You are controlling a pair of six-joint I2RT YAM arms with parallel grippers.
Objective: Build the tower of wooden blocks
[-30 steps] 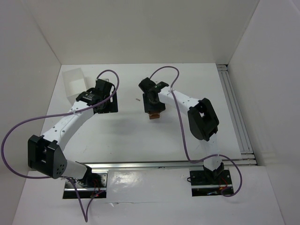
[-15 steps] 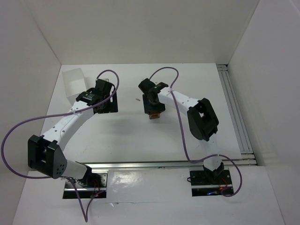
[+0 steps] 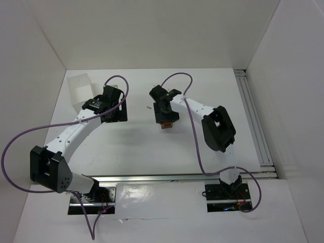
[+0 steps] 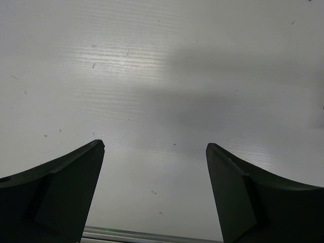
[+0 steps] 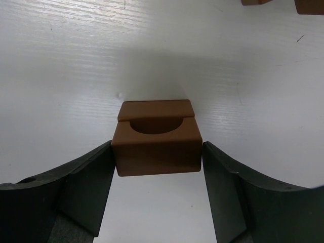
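**Q:** Top view: what is the work surface, and where are the arms?
**A:** A white table (image 3: 131, 147) enclosed by white walls. A white tray (image 3: 78, 90) stands at the far left. The left gripper (image 3: 116, 112) is near the tray. The right gripper (image 3: 166, 117) points down at mid-table, and a reddish-brown block (image 3: 165, 126) shows under its tip.

**Q:** Left wrist view: what is the finger state?
**A:** The left gripper (image 4: 154, 147) is spread wide. Only bare table lies between its fingers (image 4: 66, 182), so it grips nothing.

**Q:** Right wrist view: where is the block relative to the fingers?
**A:** The block (image 5: 157, 147) sits centred in the right gripper (image 5: 157, 148). Both fingers (image 5: 81, 187) are closed against its left and right faces. Its top face has a half-round notch. Whether it rests on the table or is lifted cannot be told. Two more blocks (image 5: 310, 6) are cut off by the top edge, well apart from the fingers.
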